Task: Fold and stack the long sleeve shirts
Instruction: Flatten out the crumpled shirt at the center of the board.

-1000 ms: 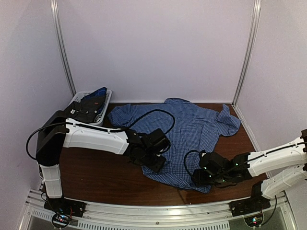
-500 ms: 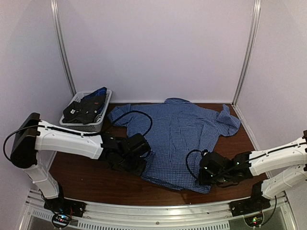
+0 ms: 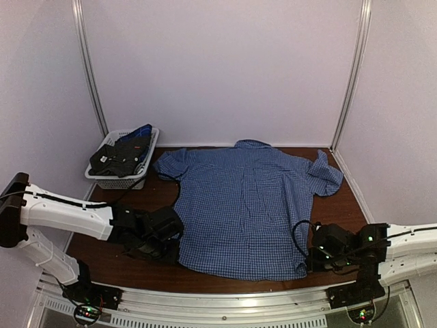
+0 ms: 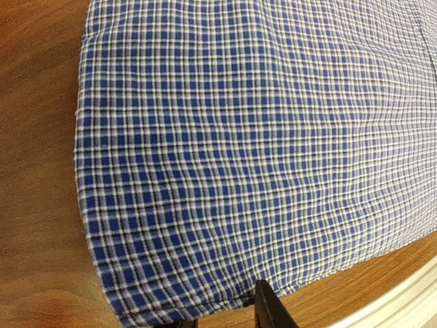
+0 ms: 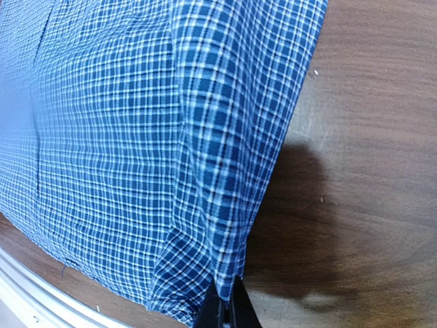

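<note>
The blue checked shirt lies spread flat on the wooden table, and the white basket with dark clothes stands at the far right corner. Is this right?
Not quite. The top external view shows the white basket at the far left corner, not the far right. The rest stands: it holds dark clothes, and the blue checked shirt lies spread flat on the wooden table.

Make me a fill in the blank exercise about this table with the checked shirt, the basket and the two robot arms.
1. The white basket stands at the far ___ corner of the table.
2. The right gripper is shut on the near ___ corner of the shirt.
3. The collar lies at the shirt's ___ end, away from the arms.
4. The number of shirts lying spread on the table is ___.
Missing words: left; right; far; one.
</note>
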Action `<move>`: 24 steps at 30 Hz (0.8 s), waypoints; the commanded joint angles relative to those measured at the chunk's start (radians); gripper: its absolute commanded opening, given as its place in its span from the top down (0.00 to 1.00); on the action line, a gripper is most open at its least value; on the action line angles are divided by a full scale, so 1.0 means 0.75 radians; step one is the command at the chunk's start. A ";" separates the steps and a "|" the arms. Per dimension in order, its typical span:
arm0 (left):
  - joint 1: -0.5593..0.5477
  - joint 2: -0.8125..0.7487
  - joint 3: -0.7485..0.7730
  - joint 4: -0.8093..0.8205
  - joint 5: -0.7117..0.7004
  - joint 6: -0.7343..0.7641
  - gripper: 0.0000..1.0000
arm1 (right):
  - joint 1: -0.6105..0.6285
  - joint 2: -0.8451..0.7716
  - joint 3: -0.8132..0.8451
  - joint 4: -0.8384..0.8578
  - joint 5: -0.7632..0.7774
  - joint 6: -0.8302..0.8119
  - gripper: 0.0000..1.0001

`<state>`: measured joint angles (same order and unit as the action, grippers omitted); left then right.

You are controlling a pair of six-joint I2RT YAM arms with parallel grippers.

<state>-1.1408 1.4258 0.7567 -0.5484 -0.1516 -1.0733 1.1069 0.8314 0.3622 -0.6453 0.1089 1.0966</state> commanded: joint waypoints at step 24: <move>0.218 -0.107 0.205 0.069 0.010 0.294 0.53 | -0.215 0.239 0.529 -0.164 0.160 -0.231 0.41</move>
<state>-1.0172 1.2644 0.8879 -0.6861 -0.2432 -0.9749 1.0641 0.9066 0.7074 -0.8612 0.1753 1.0966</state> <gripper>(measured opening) 0.466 0.594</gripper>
